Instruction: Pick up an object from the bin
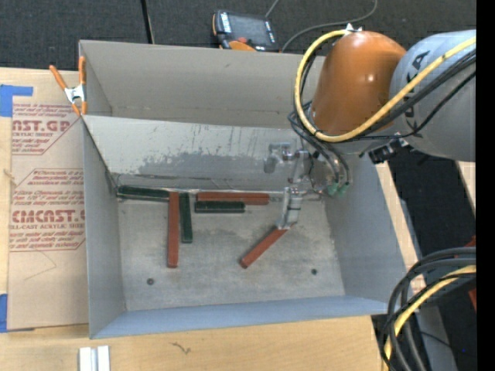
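hand (289, 216) at upper end of slanted red stick (261, 249).

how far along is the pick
Reach looks done: the gripper sits low in the bin at the upper end of the slanted red stick. The stick lies on the floor, not lifted; a grip on it cannot be confirmed. Lifting it out is left.

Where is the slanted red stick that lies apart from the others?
In the camera view the slanted red stick lies on the bin floor, right of centre, its upper end by the end effector.
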You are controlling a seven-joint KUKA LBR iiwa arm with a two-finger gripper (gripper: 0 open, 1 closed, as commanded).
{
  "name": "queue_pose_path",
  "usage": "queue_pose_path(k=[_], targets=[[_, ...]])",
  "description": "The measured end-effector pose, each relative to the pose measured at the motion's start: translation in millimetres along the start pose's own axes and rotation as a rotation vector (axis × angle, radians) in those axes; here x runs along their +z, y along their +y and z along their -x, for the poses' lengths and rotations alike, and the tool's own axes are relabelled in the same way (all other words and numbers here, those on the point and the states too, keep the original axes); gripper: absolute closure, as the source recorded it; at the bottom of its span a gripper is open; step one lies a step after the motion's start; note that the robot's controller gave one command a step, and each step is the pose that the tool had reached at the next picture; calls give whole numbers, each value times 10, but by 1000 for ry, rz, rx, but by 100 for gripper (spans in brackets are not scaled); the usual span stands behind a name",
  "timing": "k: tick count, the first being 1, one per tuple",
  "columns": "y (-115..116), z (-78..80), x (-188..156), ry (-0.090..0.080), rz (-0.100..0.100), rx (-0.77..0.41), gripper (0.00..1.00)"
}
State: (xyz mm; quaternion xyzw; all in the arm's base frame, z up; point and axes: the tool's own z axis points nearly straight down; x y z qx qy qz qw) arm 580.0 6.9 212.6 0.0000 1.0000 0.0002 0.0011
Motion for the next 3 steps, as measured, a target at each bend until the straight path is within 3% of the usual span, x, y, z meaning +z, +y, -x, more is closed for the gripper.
queue_pose_path(k=[1,2,3], targets=[[-268,-498,1477,10,0,134,0],[-264,-464,1425,1,0,133,100],[-253,-353,60,-8,0,166,100]])
